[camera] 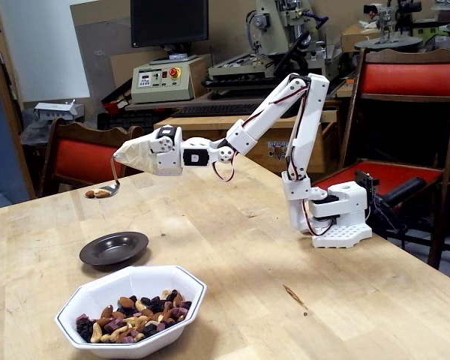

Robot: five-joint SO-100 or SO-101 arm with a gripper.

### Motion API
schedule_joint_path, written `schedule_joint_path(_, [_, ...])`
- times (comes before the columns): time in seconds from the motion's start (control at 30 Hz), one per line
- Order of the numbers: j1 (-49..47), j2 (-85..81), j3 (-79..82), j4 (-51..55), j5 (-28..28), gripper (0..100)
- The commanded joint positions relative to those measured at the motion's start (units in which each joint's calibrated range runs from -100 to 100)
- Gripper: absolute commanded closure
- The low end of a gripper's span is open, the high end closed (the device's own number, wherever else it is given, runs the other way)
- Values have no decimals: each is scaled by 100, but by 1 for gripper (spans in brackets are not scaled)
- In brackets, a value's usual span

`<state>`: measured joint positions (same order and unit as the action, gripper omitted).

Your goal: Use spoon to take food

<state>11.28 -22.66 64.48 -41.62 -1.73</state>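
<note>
Spoon (105, 191) is up in the air, well above the worktop (232, 247), its thin curved handle dropping from the cloth-wrapped hand (131, 157), shiny bowl pointing left with nuts (99, 193) in it. The hand is clamped on the spoon's handle end. Below sit a dark round saucer (114, 248) and a white eight-sided bowl (131, 307) of mixed nuts and dark fruit (131, 319).

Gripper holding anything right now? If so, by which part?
Yes: the gripper holds the spoon by its handle end. The bowl hangs above the table, carrying a few nuts.
</note>
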Motion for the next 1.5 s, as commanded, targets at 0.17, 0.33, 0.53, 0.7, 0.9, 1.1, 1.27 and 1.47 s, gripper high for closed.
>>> schedule_joint_path(0.17, [57,-109,269,-51,15,96])
schedule_joint_path(0.33, [35,-100,570,-59,20,96])
schedule_joint_path(0.53, [13,-100,614,-91,20,96])
schedule_joint_path(0.7, [5,-32,623,-502,20,96])
schedule_joint_path(0.9, [5,-23,623,-857,15,96])
schedule_joint_path(1.1, [5,-23,685,-921,15,96])
schedule_joint_path(1.27, [5,-83,1225,-929,20,96])
schedule_joint_path(1.47, [5,-92,1561,-936,20,96])
